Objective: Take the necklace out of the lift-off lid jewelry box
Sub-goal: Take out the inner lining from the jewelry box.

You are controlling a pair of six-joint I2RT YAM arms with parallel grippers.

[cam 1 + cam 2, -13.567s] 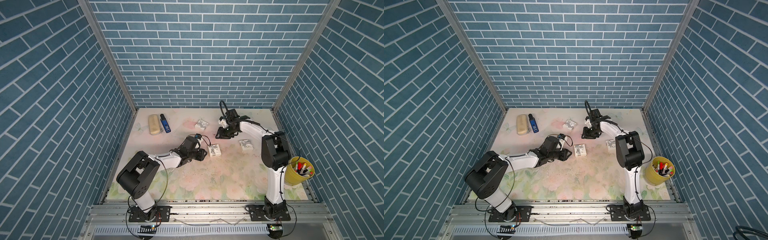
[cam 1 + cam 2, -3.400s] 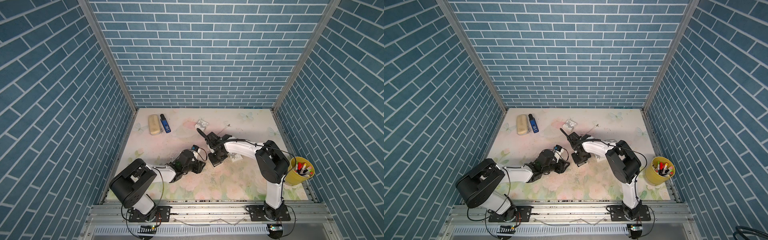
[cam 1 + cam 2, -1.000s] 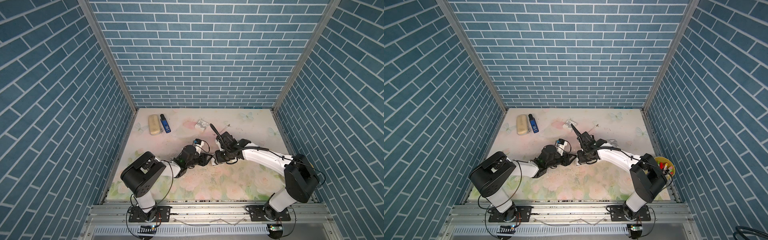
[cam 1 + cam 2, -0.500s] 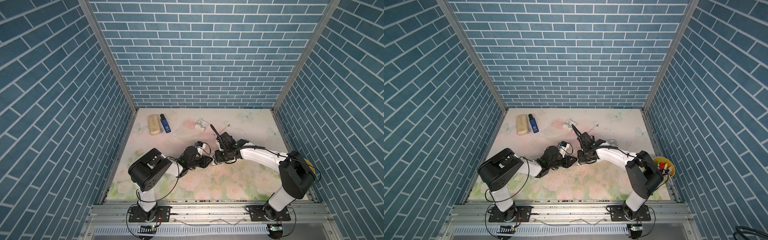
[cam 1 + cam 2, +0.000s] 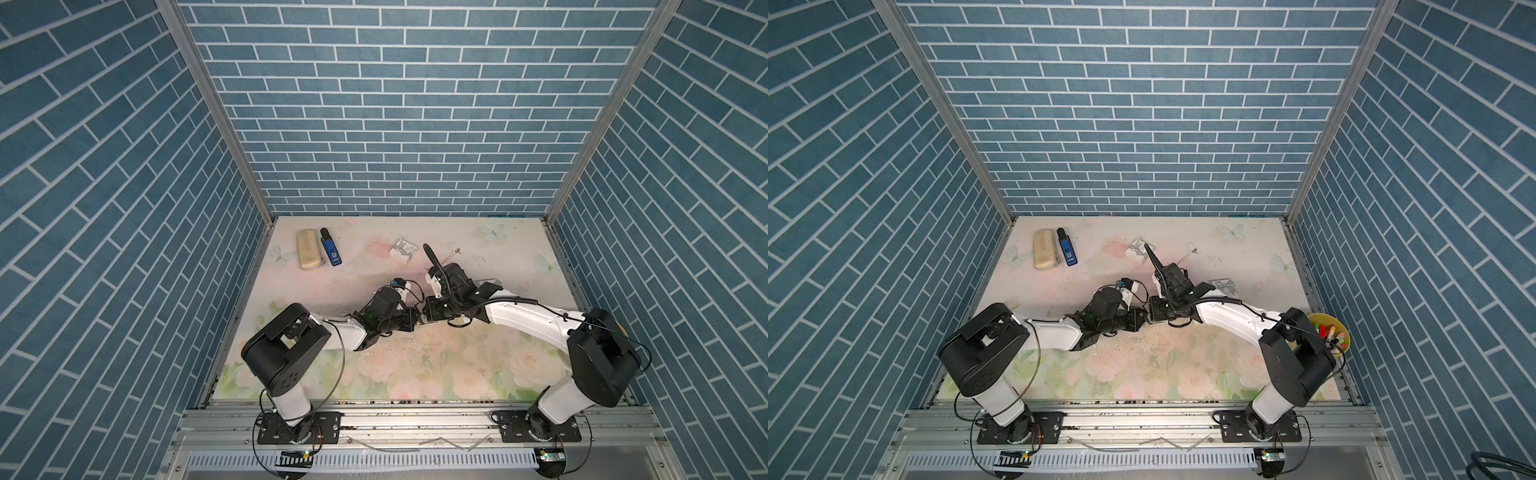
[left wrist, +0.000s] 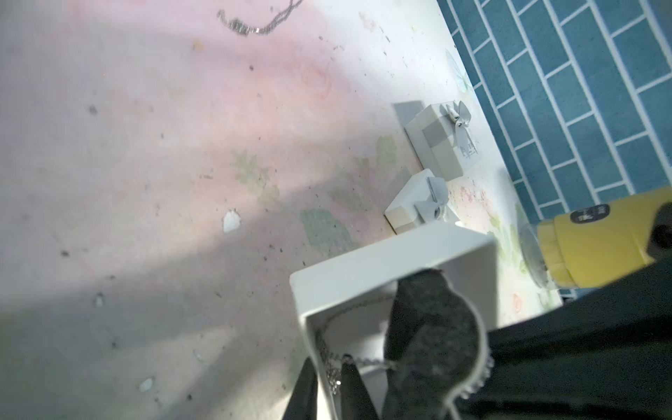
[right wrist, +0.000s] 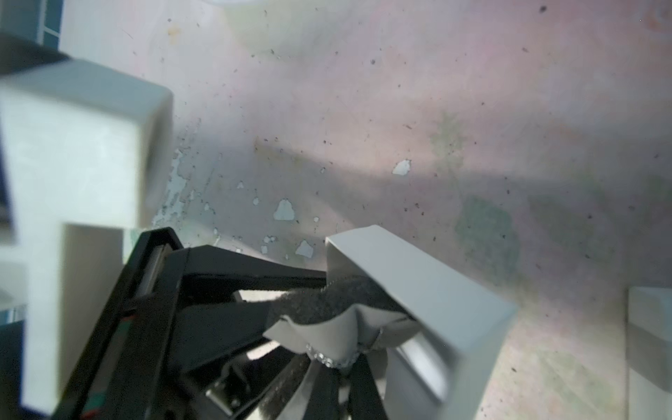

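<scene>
Left end effector (image 6: 327,363) clamps the box (image 6: 382,262) wall; right end effector (image 7: 340,367) pinches the soft pad (image 7: 327,327) between its fingers; the necklace (image 6: 367,361), probably limp, light and slippery, seems best lifted by that pad.

Left wrist view: jewelry box (image 6: 392,254) cut by frame edge; necklace (image 6: 367,361) chain vanishes behind foam insert (image 6: 432,327); yellow cup (image 6: 600,240) cropped. Both top views: box mostly masked, contents too small.
</scene>
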